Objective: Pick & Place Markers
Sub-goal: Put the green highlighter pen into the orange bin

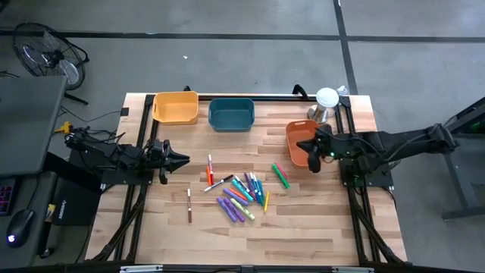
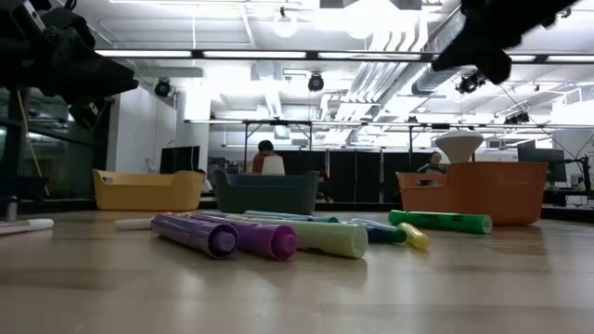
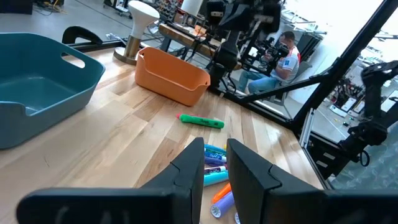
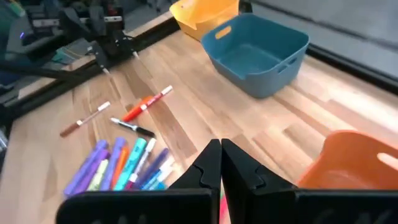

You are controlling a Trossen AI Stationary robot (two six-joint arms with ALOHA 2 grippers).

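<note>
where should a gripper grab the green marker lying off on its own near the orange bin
Grip the green marker at mid-barrel, coming straight down from above with fingers across its width. It lies flat on the table, apart from the pile, so both sides are open.

Two matte black jointed arms, slim links on dark metal frames beside the table, loose cables trailing at the left base. Left gripper [image 3: 214,180] and right gripper [image 4: 221,163] each with two blunt, angular black fingers. Small green light glowing near the right wrist.
</note>
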